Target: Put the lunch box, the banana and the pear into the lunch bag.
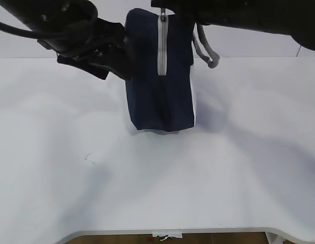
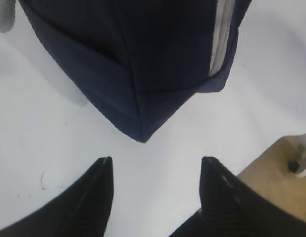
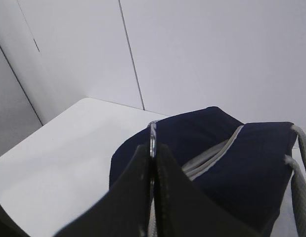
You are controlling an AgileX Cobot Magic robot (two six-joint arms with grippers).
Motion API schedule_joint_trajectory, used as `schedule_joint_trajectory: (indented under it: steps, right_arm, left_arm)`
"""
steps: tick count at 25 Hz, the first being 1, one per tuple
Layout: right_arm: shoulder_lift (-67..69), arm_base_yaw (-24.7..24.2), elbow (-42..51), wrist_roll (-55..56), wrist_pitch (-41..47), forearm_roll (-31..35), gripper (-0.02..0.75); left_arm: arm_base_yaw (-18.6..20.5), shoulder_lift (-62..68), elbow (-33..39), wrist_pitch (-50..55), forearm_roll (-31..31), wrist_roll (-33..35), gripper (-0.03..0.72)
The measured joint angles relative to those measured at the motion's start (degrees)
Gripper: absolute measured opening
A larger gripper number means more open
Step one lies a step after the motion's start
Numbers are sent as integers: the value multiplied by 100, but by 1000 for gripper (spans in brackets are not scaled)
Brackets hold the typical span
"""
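Observation:
The navy lunch bag (image 1: 160,86) stands upright in the middle of the white table, its grey zipper (image 1: 161,48) facing me; it also shows in the left wrist view (image 2: 138,59) and the right wrist view (image 3: 217,153). My right gripper (image 3: 153,147) is shut on the metal zipper pull (image 3: 153,133) at the bag's top. My left gripper (image 2: 156,160) is open and empty, beside the bag's upper left side, pointing at its lower corner. The lunch box, banana and pear are not in view.
Grey webbing handles (image 1: 205,48) hang off the bag's right side. The white table (image 1: 157,178) extends in front; its front edge (image 1: 167,231) is near the bottom. A white wall (image 3: 192,49) stands behind the bag.

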Motion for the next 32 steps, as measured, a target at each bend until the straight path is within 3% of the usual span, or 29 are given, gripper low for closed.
schedule_joint_trajectory:
  steps: [16,18,24,27,32]
  right_arm:
    - [205,0,-360,0,190,438,1]
    - [205,0,-360,0,190,449,1]
    - [205,0,-369,0,190,449,1]
    - [205,0,-369,0,190,449,1]
    - [218,9,-369,0,257,449,1]
  left_arm:
    - [0,625,0,-1057,-123,0,394]
    - [0,636,0,-1099,-123,0,334]
    - [-3,636,0,-1174,-102,102,23]
    - [-3,636,0,-1103,-22,281,-6]
    - [-3,636,0,-751,721,395,-9]
